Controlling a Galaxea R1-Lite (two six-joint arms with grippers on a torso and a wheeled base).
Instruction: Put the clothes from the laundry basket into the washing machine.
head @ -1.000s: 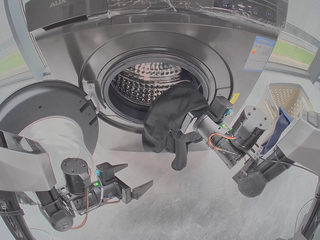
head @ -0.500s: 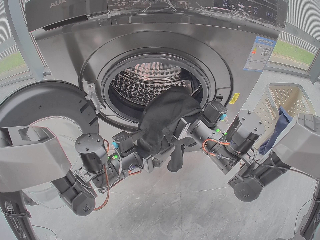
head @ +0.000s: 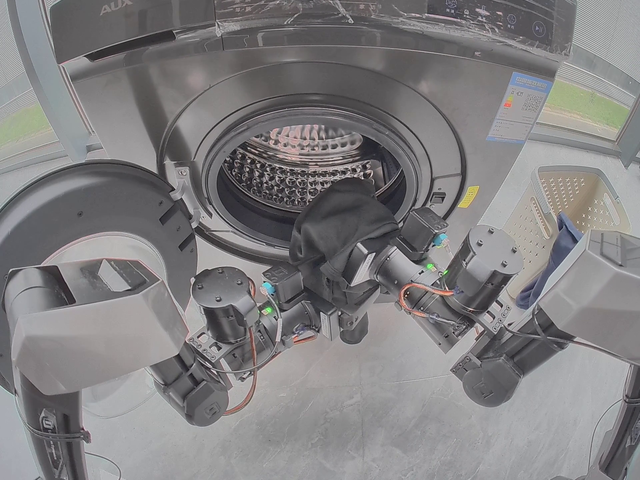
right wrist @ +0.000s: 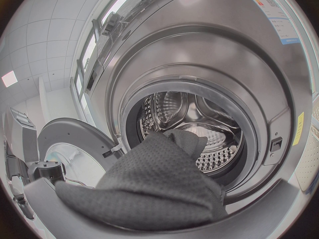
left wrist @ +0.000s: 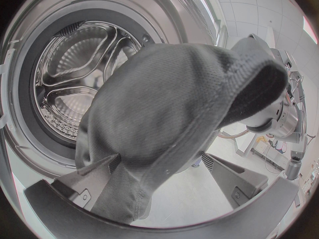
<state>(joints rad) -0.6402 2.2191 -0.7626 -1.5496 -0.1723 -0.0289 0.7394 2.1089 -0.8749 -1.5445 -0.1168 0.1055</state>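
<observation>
Floor and room: grey tiled floor [head: 373, 401] in front of the washing machine [head: 333, 68]. Its round door [head: 87, 208] is swung wide open on my left.
Drum: the drum [head: 293, 168] is open and bare metal as far as I can see in.
Black garment: the black garment [head: 337, 225] is bunched at the lower right of the drum's mouth. Its top is just over the lip and the rest is outside.
Long axis: it runs roughly up and down, from the lip to a short tail hanging toward the floor.
Left gripper: the left gripper [left wrist: 159, 160] is below the bundle with its fingers [left wrist: 96, 170] spread wide. The cloth sags between them and lies against one, but nothing is pinched.
Right gripper: the right gripper [head: 340, 251] is buried under the upper bulk of the cloth, which drapes over it. It is clamped on the cloth.
Way to the drum: forward and up from both my grippers, past the rubber lip.
Nearer arm: the right sits higher and closer to the opening. The left is under the hanging part.
Laundry basket: the laundry basket [head: 580, 195] stands well off to my right, with a blue cloth [head: 553, 255] draped over its side.
Next move, as I judge it: lift the tail with the left while the right pushes the bulk inward.
Risk: the tail may snag on the lip or slide back out.
</observation>
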